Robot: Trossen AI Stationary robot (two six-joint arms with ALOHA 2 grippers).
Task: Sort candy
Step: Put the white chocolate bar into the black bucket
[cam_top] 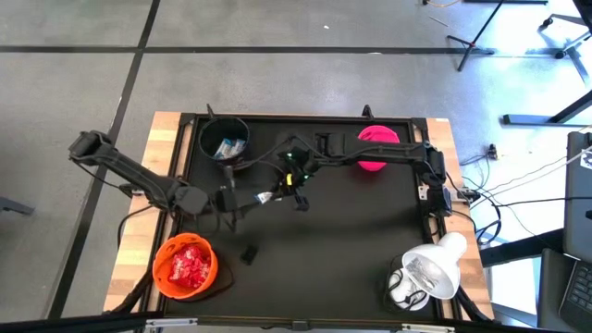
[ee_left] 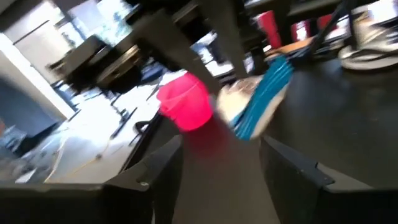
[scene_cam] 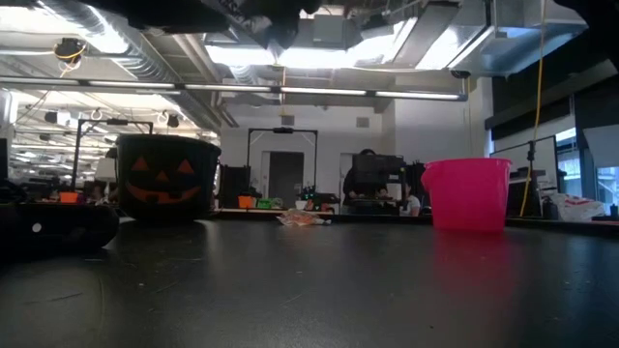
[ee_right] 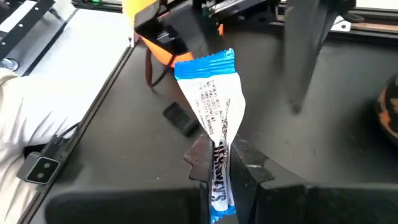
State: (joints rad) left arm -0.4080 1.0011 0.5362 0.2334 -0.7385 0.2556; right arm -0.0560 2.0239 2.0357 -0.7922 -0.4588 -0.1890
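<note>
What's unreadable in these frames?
- Print on the blue-and-white candy: too small in the right wrist view, blurred in the left wrist view.
- Black bowl contents: too small in the high view; the bowl wall hides them in the low view.
- Left gripper: candy out of focus beyond it.

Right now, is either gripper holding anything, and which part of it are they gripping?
The right gripper pinches a blue-and-white candy near one end of its wrapper, above the table. The left gripper is open and holds nothing.

Black table top [cam_top: 351, 231] in a wooden frame, with the right gripper [cam_top: 294, 192] near its middle. Black bowl [cam_top: 225, 141] and pink bowl [cam_top: 376, 148] beyond either side of that gripper; orange bowl [cam_top: 186, 266], small flat black object [cam_top: 248, 254] and white lamp [cam_top: 427, 270] nearer the front edge.
</note>
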